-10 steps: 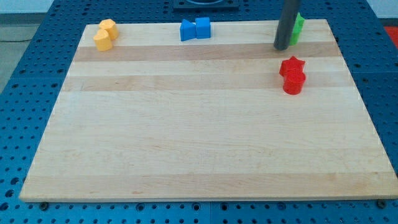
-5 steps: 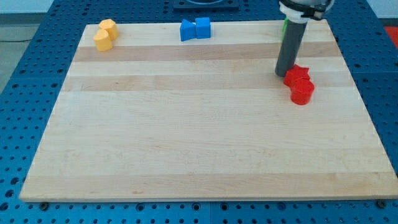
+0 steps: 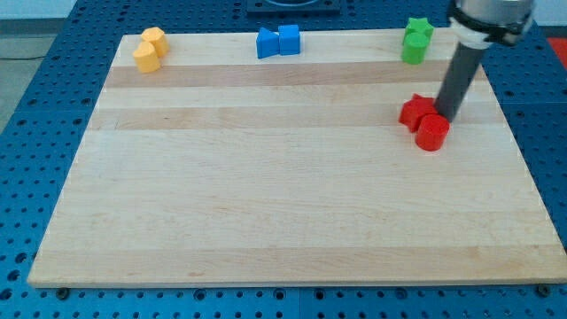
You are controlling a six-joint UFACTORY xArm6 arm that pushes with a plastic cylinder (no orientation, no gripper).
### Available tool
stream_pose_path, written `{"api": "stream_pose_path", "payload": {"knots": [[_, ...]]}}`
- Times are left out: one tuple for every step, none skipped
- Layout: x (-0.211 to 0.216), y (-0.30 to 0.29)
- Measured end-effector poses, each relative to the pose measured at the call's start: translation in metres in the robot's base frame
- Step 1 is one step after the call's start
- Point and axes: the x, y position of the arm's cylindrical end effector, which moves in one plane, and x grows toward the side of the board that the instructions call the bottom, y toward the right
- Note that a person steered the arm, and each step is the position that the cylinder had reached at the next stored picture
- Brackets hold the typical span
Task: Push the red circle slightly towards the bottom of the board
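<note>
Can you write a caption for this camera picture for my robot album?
My tip rests just above the red circle, beside the red star.

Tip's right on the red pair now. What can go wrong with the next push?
1. My tip sits at the view's upper right of the red circle, so a push from here may send it left as well as down.
2. The red star touches the circle and lies just left of the tip; it may get dragged along.
3. "Slightly" is easy to overshoot, since nothing below the circle would stop it.
</note>
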Motion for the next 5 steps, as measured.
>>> {"api": "stream_pose_path", "payload": {"knots": [[0.001, -0.018], [0.017, -0.017], [0.044, -0.017], [0.070, -0.017], [0.087, -0.017]]}}
